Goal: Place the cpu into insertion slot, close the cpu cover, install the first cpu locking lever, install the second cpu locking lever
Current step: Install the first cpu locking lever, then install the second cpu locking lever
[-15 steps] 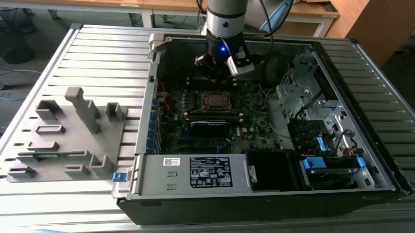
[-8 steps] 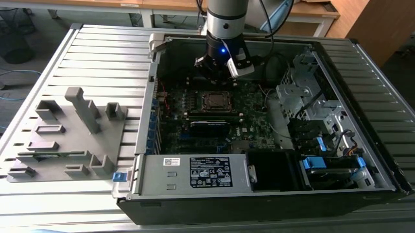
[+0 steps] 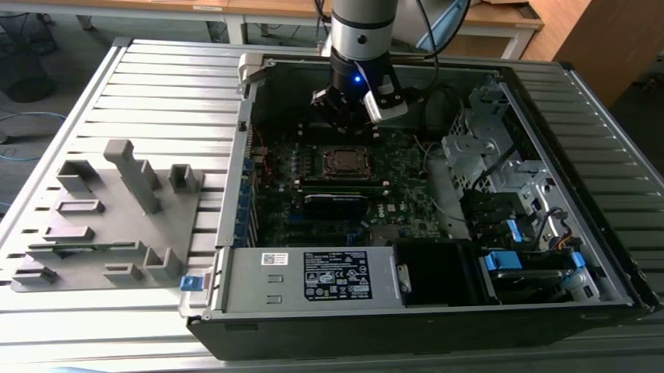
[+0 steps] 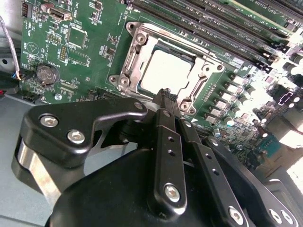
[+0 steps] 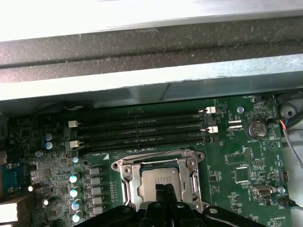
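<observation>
The cpu [image 4: 166,70] lies flat in the insertion slot [image 3: 344,161] on the dark green motherboard [image 4: 71,42], its pale metal top showing. The cpu cover [image 4: 134,64] rests down around it, framing the chip through its window. In the first wrist view the cpu [image 5: 158,180] and the cpu cover [image 5: 127,182] appear just beyond my fingertips. My gripper [image 4: 163,94] hangs right over the socket's rim, black fingers pressed together and shut, with nothing between them. In the exterior view the gripper [image 3: 340,124] hovers inside the case above the socket. How the locking levers stand I cannot tell.
Long black memory slots [image 5: 142,130] run beside the socket, with the case's metal wall [image 5: 142,52] just past them. Drive bays and cables [image 3: 498,179] crowd the exterior view's right of the case. A grey fixture board [image 3: 104,225] lies on the exterior view's left.
</observation>
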Tool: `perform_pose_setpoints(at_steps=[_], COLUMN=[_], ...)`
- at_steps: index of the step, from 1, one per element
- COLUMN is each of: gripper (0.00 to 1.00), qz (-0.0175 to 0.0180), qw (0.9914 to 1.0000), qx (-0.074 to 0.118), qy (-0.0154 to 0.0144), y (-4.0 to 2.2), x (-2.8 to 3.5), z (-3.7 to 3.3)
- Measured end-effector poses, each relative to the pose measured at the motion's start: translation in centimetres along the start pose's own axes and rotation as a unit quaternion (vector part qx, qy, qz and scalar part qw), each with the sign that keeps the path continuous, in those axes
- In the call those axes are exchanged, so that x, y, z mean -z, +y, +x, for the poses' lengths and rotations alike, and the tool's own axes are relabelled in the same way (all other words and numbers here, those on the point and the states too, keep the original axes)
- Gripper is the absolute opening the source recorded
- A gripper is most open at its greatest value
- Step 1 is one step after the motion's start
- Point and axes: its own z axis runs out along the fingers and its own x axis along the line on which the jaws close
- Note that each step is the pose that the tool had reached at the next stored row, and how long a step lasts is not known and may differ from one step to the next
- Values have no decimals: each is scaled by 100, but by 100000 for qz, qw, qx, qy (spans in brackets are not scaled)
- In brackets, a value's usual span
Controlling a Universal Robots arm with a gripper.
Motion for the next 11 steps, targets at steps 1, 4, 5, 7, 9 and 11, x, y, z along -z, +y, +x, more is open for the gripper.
perform_pose_setpoints(at_steps=[1, 4, 5, 7, 9, 11], gripper=[11, 11, 11, 11, 11, 11], qz=[0, 11, 32, 23, 1, 13], qw=[100000, 100000, 100000, 100000, 100000, 100000], qx=[-1, 2, -2, -2, -1, 0], qy=[-1, 5, 15, 9, 0, 5], y=[0, 0, 0, 1, 1, 1], x=[0, 2, 7, 17, 17, 22], z=[0, 0, 0, -1, -1, -1])
